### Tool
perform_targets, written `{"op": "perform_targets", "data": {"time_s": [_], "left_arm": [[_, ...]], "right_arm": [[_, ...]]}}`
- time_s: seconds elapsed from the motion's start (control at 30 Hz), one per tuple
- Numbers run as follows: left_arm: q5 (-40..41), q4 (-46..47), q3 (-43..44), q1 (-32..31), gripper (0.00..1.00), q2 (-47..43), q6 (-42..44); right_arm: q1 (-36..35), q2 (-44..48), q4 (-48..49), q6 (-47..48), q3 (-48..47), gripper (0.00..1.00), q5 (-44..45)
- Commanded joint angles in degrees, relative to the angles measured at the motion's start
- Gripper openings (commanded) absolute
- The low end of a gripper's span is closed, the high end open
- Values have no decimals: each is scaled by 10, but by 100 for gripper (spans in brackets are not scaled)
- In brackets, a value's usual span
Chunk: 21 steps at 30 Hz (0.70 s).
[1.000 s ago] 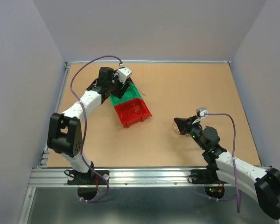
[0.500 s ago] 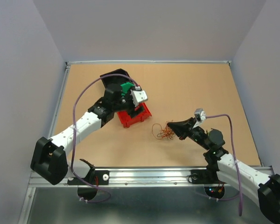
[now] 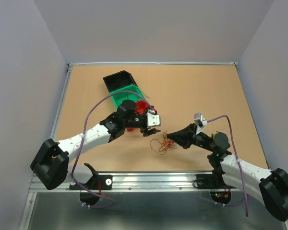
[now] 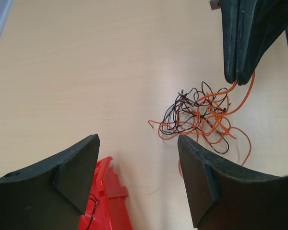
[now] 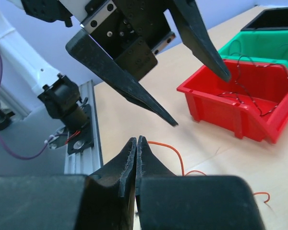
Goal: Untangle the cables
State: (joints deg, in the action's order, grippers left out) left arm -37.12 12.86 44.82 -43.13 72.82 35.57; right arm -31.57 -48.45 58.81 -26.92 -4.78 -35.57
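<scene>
The cables (image 3: 161, 144) hang as a small tangle of thin orange and black wires (image 4: 201, 117) above the tan table between the two arms. My right gripper (image 3: 170, 138) is shut, its tips (image 4: 233, 79) pinching an orange strand (image 5: 169, 146) that leads down into the tangle. My left gripper (image 3: 151, 129) hovers just left of the tangle, jaws wide open (image 4: 138, 140) with nothing between them; its fingers (image 5: 134, 98) hang beside the right gripper (image 5: 136, 140). One more thin black wire (image 5: 247, 96) lies in the red bin.
Three bins stand in a row behind the left arm: black (image 3: 117, 79), green (image 3: 121, 97) and red (image 3: 143, 106). The red bin's corner (image 4: 105, 201) sits under the left finger. A metal rail (image 3: 149, 179) runs along the near table edge.
My left arm has swung from over the bins back and right to the tangle, opening a bit wider. My right gripper has carried the cables left toward the centre, staying shut.
</scene>
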Motion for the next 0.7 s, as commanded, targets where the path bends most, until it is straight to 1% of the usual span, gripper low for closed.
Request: {"op": "perform_targets", "data": {"time_s": [0.0, 0.13, 0.17, 0.27, 0.33, 0.47, 0.67], "left_arm": [[-16, 67, -10, -20, 76, 16, 2], [-23, 71, -5, -38, 72, 38, 8], [-24, 71, -5, -41, 68, 43, 11], [-23, 73, -5, -61, 63, 59, 18], [-17, 72, -8, -75, 62, 65, 24], [-11, 66, -15, -81, 61, 61, 35], [-50, 32, -16, -83, 61, 50, 64]], "right_arm": [[-2, -35, 83, -16, -2, 2, -44], [-2, -61, 113, -27, -6, 2, -47], [-2, -66, 124, -30, -7, 2, -49], [-2, -82, 137, -31, -8, 2, -49], [-2, -89, 141, -31, -9, 2, -46], [-2, -101, 147, -28, -13, 1, -42], [-2, -107, 147, -23, -14, 2, -35]]}}
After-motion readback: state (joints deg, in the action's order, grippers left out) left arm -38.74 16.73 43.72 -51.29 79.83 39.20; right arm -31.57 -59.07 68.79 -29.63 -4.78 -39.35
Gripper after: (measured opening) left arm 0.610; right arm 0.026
